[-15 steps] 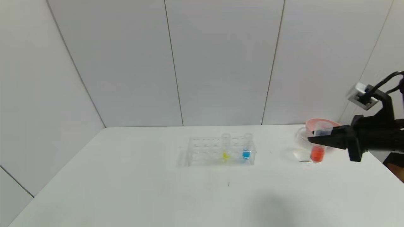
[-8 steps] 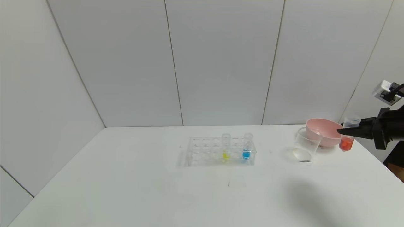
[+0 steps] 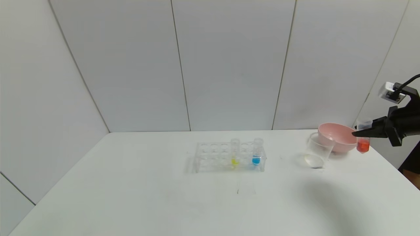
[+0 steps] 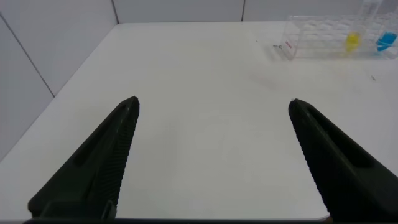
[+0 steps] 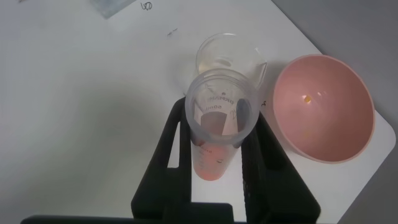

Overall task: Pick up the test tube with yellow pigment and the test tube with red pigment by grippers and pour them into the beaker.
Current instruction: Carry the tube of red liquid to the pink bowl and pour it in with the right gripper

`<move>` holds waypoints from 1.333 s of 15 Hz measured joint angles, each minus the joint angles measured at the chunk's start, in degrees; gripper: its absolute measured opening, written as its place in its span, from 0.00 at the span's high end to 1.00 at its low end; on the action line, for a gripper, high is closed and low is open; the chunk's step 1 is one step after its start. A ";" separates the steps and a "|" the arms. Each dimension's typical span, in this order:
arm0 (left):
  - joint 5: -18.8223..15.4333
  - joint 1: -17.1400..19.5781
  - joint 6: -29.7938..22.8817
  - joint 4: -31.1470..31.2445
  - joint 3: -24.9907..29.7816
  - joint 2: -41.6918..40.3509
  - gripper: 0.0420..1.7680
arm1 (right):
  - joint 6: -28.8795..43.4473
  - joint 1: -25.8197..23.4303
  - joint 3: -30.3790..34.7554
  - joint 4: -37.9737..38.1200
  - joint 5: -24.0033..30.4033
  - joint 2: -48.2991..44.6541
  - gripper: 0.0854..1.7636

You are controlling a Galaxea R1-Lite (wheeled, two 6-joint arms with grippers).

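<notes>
The test tube with red pigment (image 3: 363, 145) hangs upright above the table's far right, just right of the pink bowl. My right gripper (image 3: 358, 133) is shut on it below its rim. In the right wrist view the tube (image 5: 214, 158) sits between the black fingers (image 5: 179, 134), with the beaker (image 5: 227, 55) beyond it. The clear beaker (image 3: 316, 152) stands left of the bowl. The test tube with yellow pigment (image 3: 235, 151) stands in the clear rack (image 3: 210, 158). My left gripper (image 4: 212, 104) is open over bare table, away from the rack (image 4: 314, 45).
A pink bowl (image 3: 338, 137) sits behind and right of the beaker, near the table's right edge. A tube with blue liquid (image 3: 257, 151) stands in the rack right of the yellow one. Grey wall panels close the back and sides.
My right gripper has carried the red tube to the right, from in front of the beaker to the far side of the pink bowl.
</notes>
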 joint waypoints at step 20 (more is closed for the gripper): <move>0.00 0.00 0.00 0.00 0.00 0.00 0.03 | -5.72 11.43 -26.43 13.76 -28.39 16.68 0.74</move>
